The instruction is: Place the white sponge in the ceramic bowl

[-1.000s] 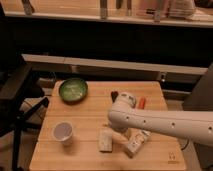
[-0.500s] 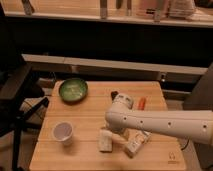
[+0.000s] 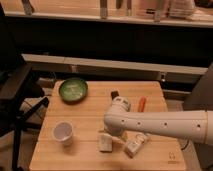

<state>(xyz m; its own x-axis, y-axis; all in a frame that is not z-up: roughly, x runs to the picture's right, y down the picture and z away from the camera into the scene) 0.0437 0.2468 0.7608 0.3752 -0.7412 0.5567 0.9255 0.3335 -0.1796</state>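
Camera view: my arm has edged slightly left since a second ago, and nothing on the table [image 3: 85,156] moved. My gripper [image 3: 106,136] hangs spread just over the white sponge [image 3: 105,145], which lies flat, well apart from the ceramic bowl [image 3: 73,90]. One sponge, one bowl, one paper cup [image 3: 63,133], one bottle [image 3: 135,145], one black bar [image 3: 114,94].

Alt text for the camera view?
A white robot arm reaches from the right across a wooden table, its hand directly over the small off-white rectangular sponge near the front edge. The round green ceramic bowl sits at the back left.
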